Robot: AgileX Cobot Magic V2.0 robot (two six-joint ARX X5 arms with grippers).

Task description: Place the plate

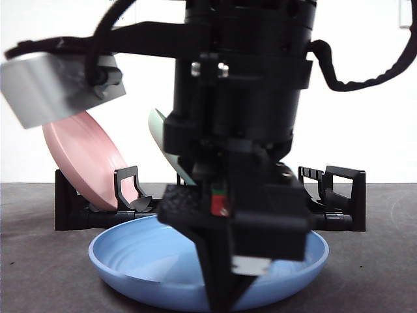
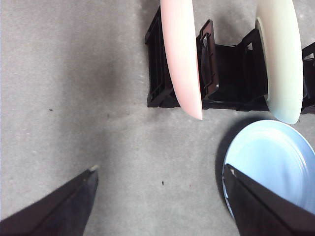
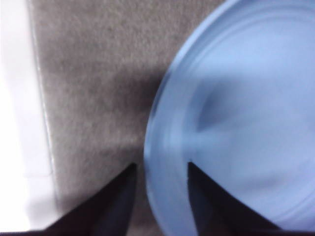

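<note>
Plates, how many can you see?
3. A pink plate and a pale green plate stand in the black rack; a blue plate lies flat before it. The arm may hide more.

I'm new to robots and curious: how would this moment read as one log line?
right gripper: fingers astride rim of round light-blue plate lying flat on table | left gripper: open, empty | pink plate, pale-green plate: upright in black rack

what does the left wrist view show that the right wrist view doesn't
Only the left wrist view shows the black rack with the pink plate and the pale green plate standing in it, plus the left end effector, open over bare table. Only the right wrist view shows the right end effector straddling the blue plate's rim. Both show the blue plate lying flat on the table.
</note>
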